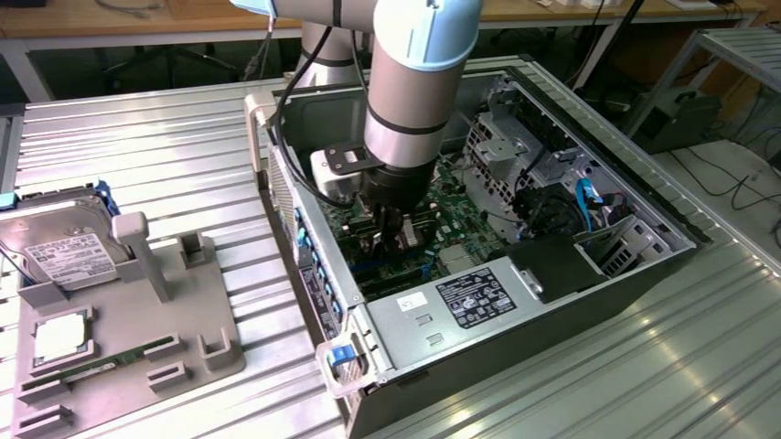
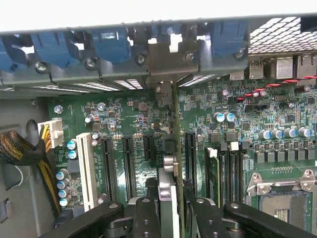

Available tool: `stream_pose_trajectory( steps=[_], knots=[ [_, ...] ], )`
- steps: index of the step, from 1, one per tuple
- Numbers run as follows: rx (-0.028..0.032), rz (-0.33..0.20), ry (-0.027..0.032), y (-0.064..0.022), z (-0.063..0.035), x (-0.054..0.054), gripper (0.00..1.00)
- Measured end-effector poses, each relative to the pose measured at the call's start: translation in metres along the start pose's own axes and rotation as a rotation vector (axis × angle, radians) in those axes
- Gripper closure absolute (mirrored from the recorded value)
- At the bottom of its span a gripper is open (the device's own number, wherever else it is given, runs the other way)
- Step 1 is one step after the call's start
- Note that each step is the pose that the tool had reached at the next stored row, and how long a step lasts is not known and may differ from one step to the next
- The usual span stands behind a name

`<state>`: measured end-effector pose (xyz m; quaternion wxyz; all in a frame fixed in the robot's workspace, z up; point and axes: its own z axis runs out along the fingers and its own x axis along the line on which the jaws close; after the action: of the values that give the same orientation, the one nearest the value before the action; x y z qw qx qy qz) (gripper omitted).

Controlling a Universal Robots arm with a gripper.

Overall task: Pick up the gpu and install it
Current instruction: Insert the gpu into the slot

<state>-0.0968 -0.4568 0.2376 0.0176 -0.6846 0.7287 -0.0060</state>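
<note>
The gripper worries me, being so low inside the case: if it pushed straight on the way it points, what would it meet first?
Probably the motherboard; the gripper holds the gpu edge-on over its slots.

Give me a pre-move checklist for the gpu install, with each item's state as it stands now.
1. Gpu held in the gripper: ok, fingers clamp it on both sides, card standing on edge.
2. Gripper inside the computer case, over the motherboard: ok.
3. Card lined up along the black expansion slots: ok, it runs parallel to them.
4. Card's metal end bracket at the case's rear slot openings: ok, it sits among the blue clips there.
5. Card edge seated fully in its slot: cannot tell, the contact is hidden.
6. Black-sleeved cable bundle away from the card: ok, it lies well to one side.
</note>
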Motion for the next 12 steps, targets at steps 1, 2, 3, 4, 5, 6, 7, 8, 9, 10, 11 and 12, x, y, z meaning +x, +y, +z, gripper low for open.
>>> stream_pose_trajectory(
  steps=[1,2,3,4,5,6,7,8,9,10,11,12],
  knots=[
    [0.0000,0.000,0.0000,0.0000,0.0000,0.0000,0.71],
    [-0.0001,0.000,0.0003,0.0000,0.0006,0.0001,0.71],
    [-0.0001,0.000,0.0005,0.0001,0.0022,0.0001,0.71],
    [-0.0003,0.000,0.0006,0.0001,0.0038,0.0001,0.71],
    [-0.0006,0.000,0.0003,0.0001,0.0042,0.0001,0.71],
    [-0.0007,0.000,0.0003,0.0002,0.0043,0.0001,0.71],
    [-0.0006,0.000,0.0001,0.0002,0.0044,0.0001,0.71],
    [-0.0006,0.000,0.0001,0.0002,0.0044,0.0001,0.71],
    [-0.0006,0.000,0.0001,0.0002,0.0044,0.0001,0.71],
    [-0.0006,0.000,0.0001,0.0002,0.0044,0.0001,0.71],
    [-0.0006,0.000,0.0001,0.0002,0.0044,0.0001,0.71],
    [-0.0006,0.000,0.0001,0.0002,0.0044,0.0001,0.71]
  ],
)
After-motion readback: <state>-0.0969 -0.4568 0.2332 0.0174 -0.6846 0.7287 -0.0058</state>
